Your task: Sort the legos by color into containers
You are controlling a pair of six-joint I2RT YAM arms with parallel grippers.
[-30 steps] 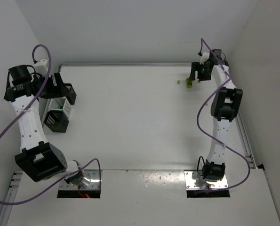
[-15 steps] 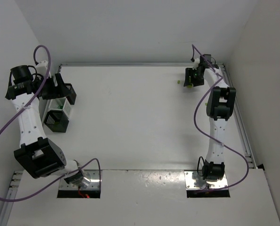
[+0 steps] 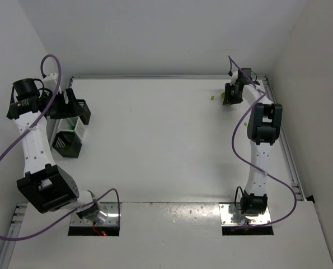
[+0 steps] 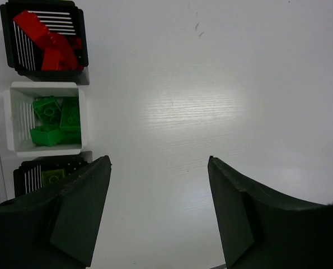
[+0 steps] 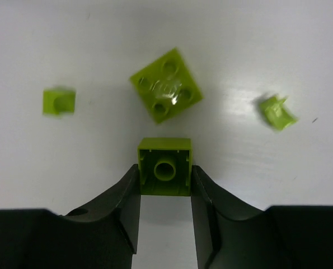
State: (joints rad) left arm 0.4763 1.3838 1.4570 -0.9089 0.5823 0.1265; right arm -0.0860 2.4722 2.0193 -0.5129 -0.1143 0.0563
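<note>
My right gripper (image 5: 165,175) is shut on a yellow-green lego (image 5: 165,166), its hollow underside facing the camera and a finger pressed on each side. Just beyond lie a larger yellow-green lego (image 5: 166,84) and two small ones, left (image 5: 59,101) and right (image 5: 277,111). In the top view this gripper (image 3: 231,95) is at the far right. My left gripper (image 4: 159,159) is open and empty beside the three containers: a black bin (image 4: 79,33) with red legos, a white bin (image 4: 12,117) with dark green legos, and a black bin (image 4: 29,171) with a yellow-green lego.
The bins stand in a row near the left wall (image 3: 74,128). A raised rail runs along the table's far edge (image 3: 155,77) and right side. One small yellow-green piece (image 3: 212,98) lies left of the right gripper.
The right wrist has turned and settled over the yellow-green legos at the far right, and its fingers now grip one. The left arm has hardly moved.
</note>
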